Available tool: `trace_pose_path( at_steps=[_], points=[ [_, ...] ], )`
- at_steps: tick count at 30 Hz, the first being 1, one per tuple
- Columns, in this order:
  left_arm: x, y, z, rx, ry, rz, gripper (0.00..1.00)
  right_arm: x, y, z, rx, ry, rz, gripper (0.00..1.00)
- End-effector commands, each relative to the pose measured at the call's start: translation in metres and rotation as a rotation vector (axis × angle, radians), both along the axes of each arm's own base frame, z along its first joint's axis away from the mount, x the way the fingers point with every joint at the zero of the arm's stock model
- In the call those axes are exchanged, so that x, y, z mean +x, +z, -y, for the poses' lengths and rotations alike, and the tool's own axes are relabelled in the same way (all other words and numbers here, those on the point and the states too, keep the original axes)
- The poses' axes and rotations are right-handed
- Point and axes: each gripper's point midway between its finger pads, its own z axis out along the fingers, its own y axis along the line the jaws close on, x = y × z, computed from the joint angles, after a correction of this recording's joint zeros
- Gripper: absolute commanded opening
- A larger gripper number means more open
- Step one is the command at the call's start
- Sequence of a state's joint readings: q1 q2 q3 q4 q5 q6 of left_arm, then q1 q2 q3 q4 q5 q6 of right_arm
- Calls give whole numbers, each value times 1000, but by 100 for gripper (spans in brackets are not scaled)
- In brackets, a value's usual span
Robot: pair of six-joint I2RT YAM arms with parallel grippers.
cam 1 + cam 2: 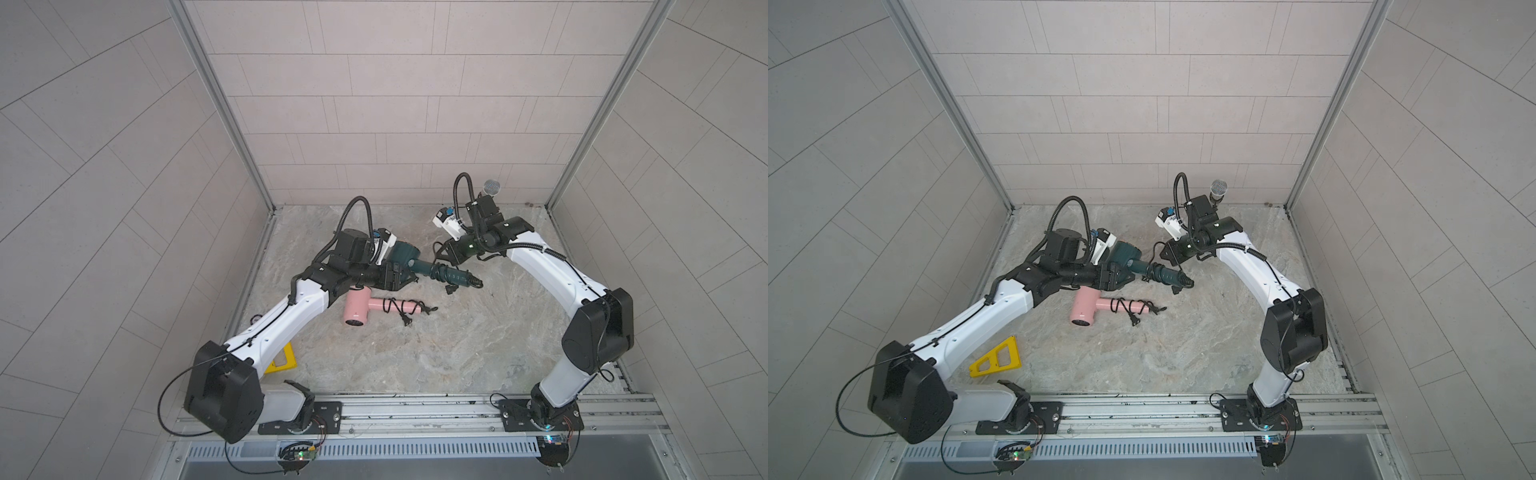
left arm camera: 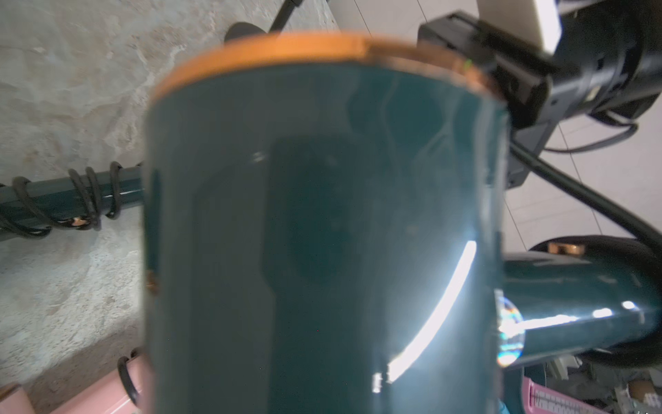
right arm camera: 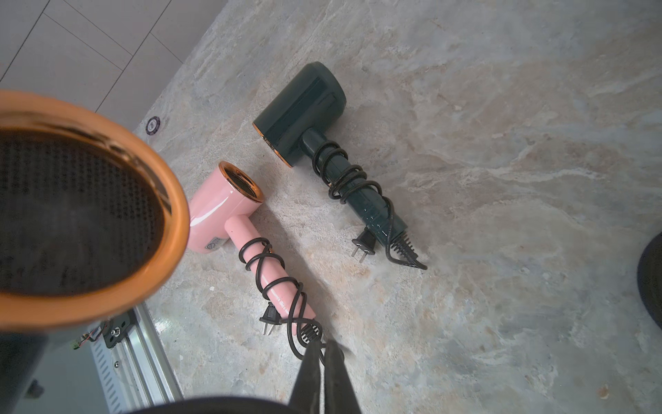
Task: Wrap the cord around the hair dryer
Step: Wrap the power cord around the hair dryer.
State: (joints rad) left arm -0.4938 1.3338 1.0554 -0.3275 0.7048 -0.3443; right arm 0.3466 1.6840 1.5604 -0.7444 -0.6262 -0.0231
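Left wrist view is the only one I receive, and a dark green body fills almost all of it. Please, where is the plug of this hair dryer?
Observer: I can't make out its plug; the one on the table belongs to a second dark green hair dryer.
Operator: And the pink one, how far is its cord wound?
Observer: In both top views the cord runs in turns along most of the handle of the pink hair dryer.

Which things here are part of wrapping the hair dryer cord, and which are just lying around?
In the job: green hair dryer, its cord, left hand, right hand.
Lying about: pink hair dryer and a second green one, cords already wrapped; yellow triangle; microphone.
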Motion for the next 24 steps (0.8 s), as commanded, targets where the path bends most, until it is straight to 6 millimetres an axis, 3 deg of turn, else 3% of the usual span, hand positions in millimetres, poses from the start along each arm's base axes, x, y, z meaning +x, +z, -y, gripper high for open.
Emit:
trace_pose_path(
  at_steps=[1,5,9,15,20,24],
  points=[
    [-11,19,15,-5,-118,84,0,13,14,3,-20,-45,17,0],
    [-13,30,21,-24,-124,118,0,17,-1,7,-61,-62,-26,0],
    [7,41,1,-7,23,141,0,7,-22,14,-85,-64,-66,0],
    [36,84,-25,-214,225,156,0,-9,-55,17,-49,-98,-114,0],
    [58,99,-41,-308,416,116,0,-16,-56,6,87,-119,-113,2],
    [54,108,-39,-323,428,96,0,-26,-56,-2,197,-116,-107,12]
  ],
)
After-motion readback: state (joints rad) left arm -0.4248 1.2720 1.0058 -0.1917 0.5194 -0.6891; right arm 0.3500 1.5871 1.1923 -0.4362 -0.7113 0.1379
